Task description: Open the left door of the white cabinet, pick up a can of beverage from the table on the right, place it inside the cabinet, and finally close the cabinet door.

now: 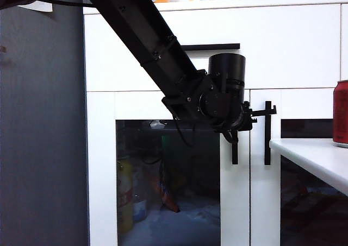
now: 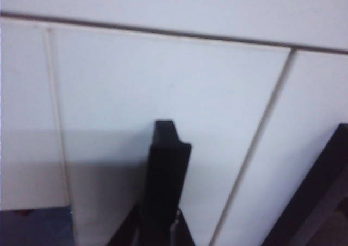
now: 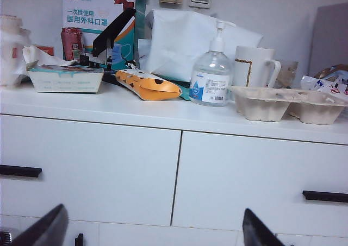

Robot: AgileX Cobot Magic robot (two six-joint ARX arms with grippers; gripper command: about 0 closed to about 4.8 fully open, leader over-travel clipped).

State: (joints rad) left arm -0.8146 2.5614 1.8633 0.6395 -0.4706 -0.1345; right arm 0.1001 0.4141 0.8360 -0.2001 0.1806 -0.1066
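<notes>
The white cabinet point(image 1: 283, 45) fills the exterior view. Its left door point(image 1: 101, 175) has a dark glass panel and sits level with the door beside it. My left gripper point(image 1: 240, 126) is at that door's vertical black handle point(image 1: 235, 152). In the left wrist view the left gripper point(image 2: 163, 236) is shut on the handle point(image 2: 166, 170), which rises between the jaws. The red can of beverage point(image 1: 341, 113) stands on the white table point(image 1: 310, 155) at the right edge. My right gripper point(image 3: 155, 231) is open and holds nothing, facing the cabinet's drawer fronts point(image 3: 92, 164); it is out of the exterior view.
The right door's black handle point(image 1: 267, 132) hangs just right of my left gripper. A dark grey wall point(image 1: 41, 137) borders the cabinet on the left. On the cabinet top stand a sanitiser bottle point(image 3: 211, 77), a mug point(image 3: 254, 67), an egg tray point(image 3: 285, 102) and a mask box point(image 3: 95, 12).
</notes>
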